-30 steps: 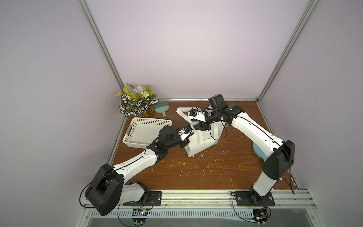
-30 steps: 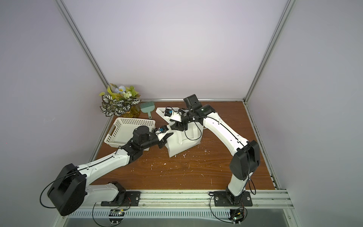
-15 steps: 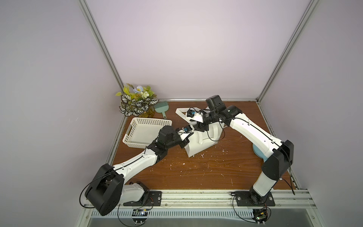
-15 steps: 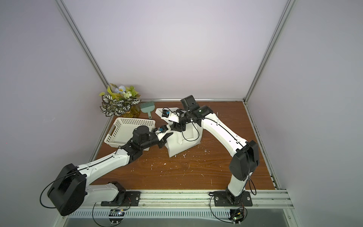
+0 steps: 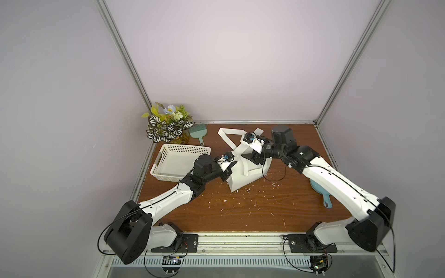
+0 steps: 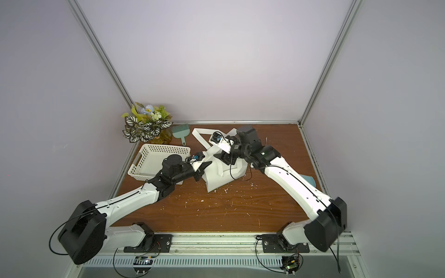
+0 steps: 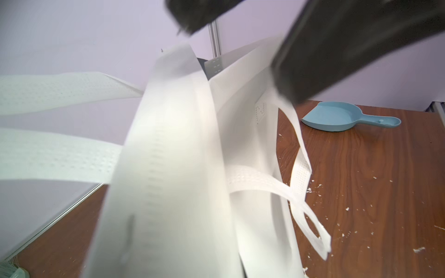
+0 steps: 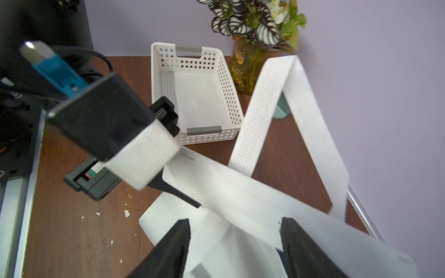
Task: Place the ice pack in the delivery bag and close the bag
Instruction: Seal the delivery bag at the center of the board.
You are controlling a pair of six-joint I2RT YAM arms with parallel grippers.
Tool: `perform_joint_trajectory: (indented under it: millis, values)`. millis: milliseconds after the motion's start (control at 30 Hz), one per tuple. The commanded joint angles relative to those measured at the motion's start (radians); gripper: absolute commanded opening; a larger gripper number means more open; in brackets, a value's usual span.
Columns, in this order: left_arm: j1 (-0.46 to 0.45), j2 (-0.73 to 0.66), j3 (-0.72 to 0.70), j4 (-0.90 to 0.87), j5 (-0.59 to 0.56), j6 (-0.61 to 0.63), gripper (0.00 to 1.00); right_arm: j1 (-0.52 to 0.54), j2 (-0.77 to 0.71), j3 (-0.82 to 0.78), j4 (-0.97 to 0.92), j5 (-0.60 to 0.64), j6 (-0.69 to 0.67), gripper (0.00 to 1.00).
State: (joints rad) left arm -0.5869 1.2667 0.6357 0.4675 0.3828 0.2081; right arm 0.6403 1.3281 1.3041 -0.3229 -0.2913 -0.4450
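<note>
Hovering over the delivery bag (image 5: 240, 180), right fingers (image 8: 173, 248) are standing apart; left fingers (image 8: 179, 193) are clamping its rim; ice pack is not showing.

A brown wood-grain table (image 5: 240, 216) carries everything; in its far-left corner stands a leafy plant in an amber vase (image 5: 168, 126), with a small teal brush (image 5: 196, 133) just beside it along the far edge; a white perforated basket (image 5: 179, 152) sits by the left edge; the white delivery bag (image 5: 243, 179) rests mid-surface, one handle loop stretched toward the far edge; a light-blue dustpan (image 7: 337, 118) lies near the right edge, partly hidden in both top views; white crumbs (image 5: 225, 200) dot the middle
</note>
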Motion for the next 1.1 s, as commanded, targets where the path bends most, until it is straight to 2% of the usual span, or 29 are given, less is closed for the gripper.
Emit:
perform_joint_trajectory:
  millis: [0, 100, 233, 333, 433, 600, 800, 867, 1067]
  values:
    - [0.010, -0.039, -0.006, 0.085, -0.019, -0.026, 0.00, -0.009, -0.093, -0.048, 0.160, 0.069, 0.125, 0.65]
    - [0.010, -0.044, -0.008, 0.089, -0.036, -0.039, 0.00, -0.012, -0.145, -0.103, 0.171, 0.110, 0.211, 0.59]
    - [0.009, -0.043, -0.013, 0.117, -0.050, -0.094, 0.00, -0.012, -0.191, -0.204, 0.218, 0.100, 0.314, 0.53]
    - [0.004, -0.043, -0.018, 0.131, -0.035, -0.119, 0.00, -0.011, -0.249, -0.340, 0.362, 0.087, 0.433, 0.42]
    - [0.001, -0.049, -0.021, 0.127, -0.039, -0.127, 0.02, 0.000, -0.280, -0.470, 0.531, 0.054, 0.524, 0.39]
    - [0.001, -0.062, -0.021, 0.098, -0.039, -0.123, 0.02, 0.021, -0.241, -0.576, 0.763, 0.046, 0.691, 0.33]
    - [0.000, -0.064, -0.021, 0.083, -0.031, -0.125, 0.01, 0.065, -0.133, -0.573, 0.881, 0.032, 0.740, 0.35]
    - [0.001, -0.065, -0.021, 0.083, -0.031, -0.128, 0.01, 0.078, -0.097, -0.555, 0.886, 0.033, 0.739, 0.39]
    - [-0.001, -0.063, -0.021, 0.083, -0.029, -0.133, 0.01, 0.089, -0.032, -0.539, 0.876, 0.036, 0.724, 0.42]
